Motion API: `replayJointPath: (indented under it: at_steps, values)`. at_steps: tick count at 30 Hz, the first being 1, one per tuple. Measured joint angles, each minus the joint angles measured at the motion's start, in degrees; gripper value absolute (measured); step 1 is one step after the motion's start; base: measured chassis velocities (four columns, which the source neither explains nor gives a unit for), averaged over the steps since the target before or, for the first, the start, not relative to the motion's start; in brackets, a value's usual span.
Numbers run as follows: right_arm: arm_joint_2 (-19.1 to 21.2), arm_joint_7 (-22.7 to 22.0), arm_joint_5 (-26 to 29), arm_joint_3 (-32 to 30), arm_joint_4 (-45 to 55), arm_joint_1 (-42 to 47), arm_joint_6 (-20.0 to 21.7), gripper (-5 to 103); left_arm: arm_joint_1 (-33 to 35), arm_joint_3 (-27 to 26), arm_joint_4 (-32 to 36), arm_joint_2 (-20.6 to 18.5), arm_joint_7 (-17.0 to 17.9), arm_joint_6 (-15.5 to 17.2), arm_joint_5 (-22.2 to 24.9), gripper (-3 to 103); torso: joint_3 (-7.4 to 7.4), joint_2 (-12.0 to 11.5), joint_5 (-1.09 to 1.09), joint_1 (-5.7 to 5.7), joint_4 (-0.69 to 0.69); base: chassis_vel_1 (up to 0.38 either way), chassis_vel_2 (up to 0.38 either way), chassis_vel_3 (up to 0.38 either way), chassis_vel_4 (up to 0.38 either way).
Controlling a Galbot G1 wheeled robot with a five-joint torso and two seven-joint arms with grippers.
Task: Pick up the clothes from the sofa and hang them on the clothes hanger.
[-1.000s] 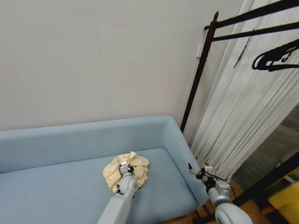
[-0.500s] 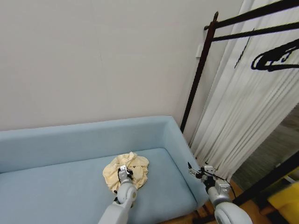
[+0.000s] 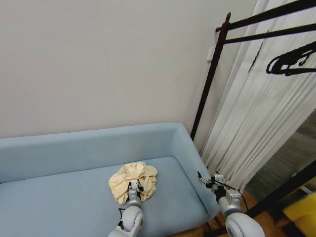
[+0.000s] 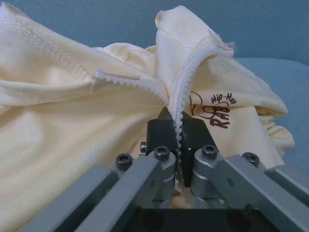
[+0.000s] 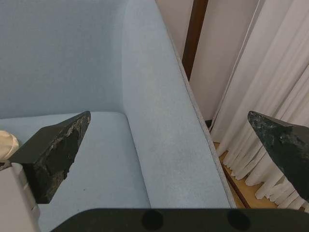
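Clothes (image 3: 140,177) in left gripper (image 4: 175,128), blue sofa (image 3: 59,202)

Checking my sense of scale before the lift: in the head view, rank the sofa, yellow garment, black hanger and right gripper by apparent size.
1. sofa, by far the largest.
2. yellow garment and black hanger: similar span, left unranked since they sit at different depths.
3. right gripper, smallest.

Pale blue sofa (image 3: 59,197) against a wall; a crumpled cream zip-up garment (image 3: 121,181) lies on its seat, right of centre.
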State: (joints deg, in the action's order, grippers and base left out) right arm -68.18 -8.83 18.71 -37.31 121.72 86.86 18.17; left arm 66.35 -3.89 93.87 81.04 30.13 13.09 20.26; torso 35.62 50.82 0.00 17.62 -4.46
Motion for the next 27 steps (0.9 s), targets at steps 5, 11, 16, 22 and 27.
replayJointPath:
  at_steps: [5,11,16,22,27]
  values:
    - [0.0,0.0,0.0,0.0,0.0,0.0,0.0,100,0.3,0.0,0.8,-0.1,0.1,0.7,1.3,19,0.00,0.0,0.00,0.00,0.00,0.000,0.000,0.000,0.000]
    - [0.0,0.0,0.1,-0.1,0.0,0.1,0.0,100,3.1,-0.8,6.2,-0.4,6.0,5.3,9.6,40,0.00,0.0,0.00,0.00,0.00,0.000,0.000,0.000,0.000]
    - [0.1,0.0,0.1,0.0,-0.1,0.0,-0.1,100,4.5,-1.3,9.9,-0.6,10.0,4.1,13.2,62,0.00,0.0,0.00,0.00,0.01,0.000,0.000,0.000,0.000]
    - [0.6,0.1,0.0,0.6,-0.2,-0.3,-0.1,100,1.6,-1.7,9.2,0.9,12.4,3.4,16.1,84,0.00,0.0,0.00,0.00,0.00,0.000,0.000,0.000,0.000]
    - [1.3,0.1,-0.1,0.7,-0.2,-0.1,0.0,100,-2.2,-1.5,7.6,3.3,15.3,3.3,19.4,97,0.00,0.0,0.00,0.00,-0.01,0.000,0.000,0.000,0.000]
